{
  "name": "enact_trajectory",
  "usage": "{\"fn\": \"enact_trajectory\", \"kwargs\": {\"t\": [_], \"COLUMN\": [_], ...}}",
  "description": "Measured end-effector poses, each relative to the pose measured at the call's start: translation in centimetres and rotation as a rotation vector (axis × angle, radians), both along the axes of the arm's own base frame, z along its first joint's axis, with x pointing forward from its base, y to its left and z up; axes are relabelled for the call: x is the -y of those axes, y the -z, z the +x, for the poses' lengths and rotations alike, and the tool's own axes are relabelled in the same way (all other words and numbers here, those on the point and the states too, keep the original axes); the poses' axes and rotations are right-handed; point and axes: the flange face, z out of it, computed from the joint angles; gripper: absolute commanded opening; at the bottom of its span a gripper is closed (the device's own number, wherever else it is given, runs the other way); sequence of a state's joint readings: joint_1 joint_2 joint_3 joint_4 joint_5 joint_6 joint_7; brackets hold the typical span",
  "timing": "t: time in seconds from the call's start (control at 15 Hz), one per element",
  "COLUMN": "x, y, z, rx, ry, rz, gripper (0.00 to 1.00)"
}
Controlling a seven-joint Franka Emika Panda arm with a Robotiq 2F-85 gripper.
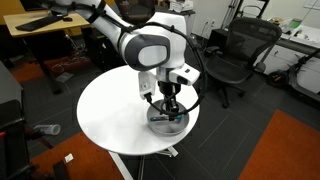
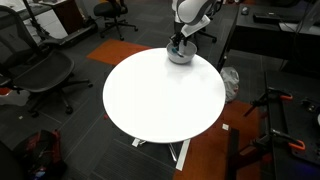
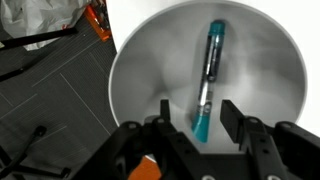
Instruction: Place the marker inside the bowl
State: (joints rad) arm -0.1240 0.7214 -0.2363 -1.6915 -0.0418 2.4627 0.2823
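The teal-blue marker [image 3: 207,80] lies inside the light grey-white bowl [image 3: 140,70], lengthwise along its bottom, its teal end nearest my jaws. My gripper [image 3: 196,112] is open just above the bowl, its fingers on either side of the marker's teal end without gripping it. In both exterior views the gripper [image 1: 168,103] [image 2: 180,42] hangs straight over the bowl [image 1: 166,121] [image 2: 181,54], which sits at the edge of the round white table [image 1: 115,110] [image 2: 160,100]. The marker shows in the exterior views.
Black office chairs [image 1: 235,50] [image 2: 40,75] stand around the table. A desk [image 1: 45,25] stands behind the arm. An orange rug [image 1: 290,150] lies on the floor. In the wrist view dark carpet tiles [image 3: 50,100] lie beyond the table edge.
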Motion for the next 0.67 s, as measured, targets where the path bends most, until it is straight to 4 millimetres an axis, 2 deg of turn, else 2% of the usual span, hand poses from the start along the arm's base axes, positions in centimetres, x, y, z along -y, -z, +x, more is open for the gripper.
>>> {"fn": "enact_trajectory", "kwargs": {"t": [0.13,0.4,0.67], "x": [0.0,-0.3,-1.6], "y": [-1.1,-6.1,-11.8], "z": [0.2,-0.2,-2.6], "rx": [0.017,0.074,0.113], "ry": [0.000,-0.003,-0.043], "rz": [-0.003,-0.001,0.021], "gripper": [1.00,1.00,1.00]}}
